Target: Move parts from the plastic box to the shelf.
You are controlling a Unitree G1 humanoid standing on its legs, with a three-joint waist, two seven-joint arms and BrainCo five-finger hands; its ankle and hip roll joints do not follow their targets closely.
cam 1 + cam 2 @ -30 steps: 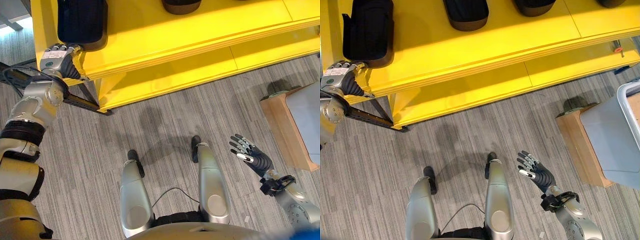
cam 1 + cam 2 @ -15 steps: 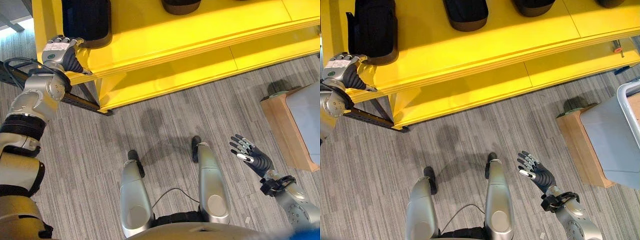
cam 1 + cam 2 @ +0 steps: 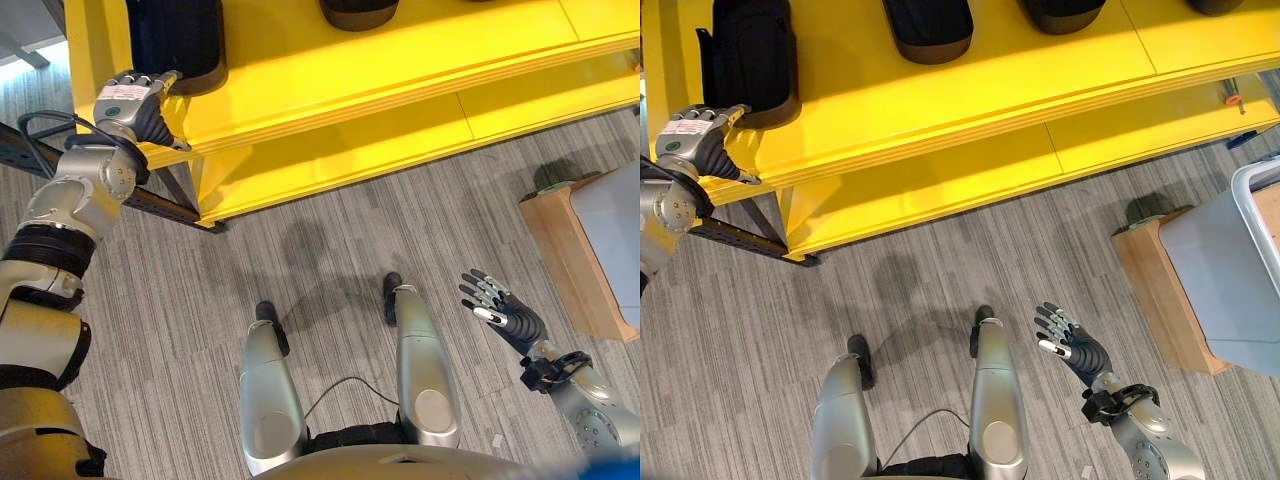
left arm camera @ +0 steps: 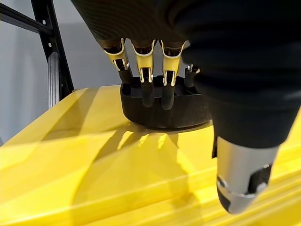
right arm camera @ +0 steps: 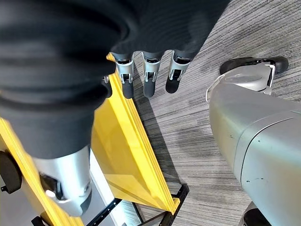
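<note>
Glossy yellow on the shelf, a smooth painted board catching the light, its front edge showing thin stacked layers. The black part at ten o'clock looks matt, finely ribbed, like moulded plastic or rubber, and so does the next part at twelve. Black metal shelf frame, punched with holes. Floor is grey carpet, rough and streaked. At three o'clock, a raw wooden crate carrying a smooth grey plastic box.
</note>
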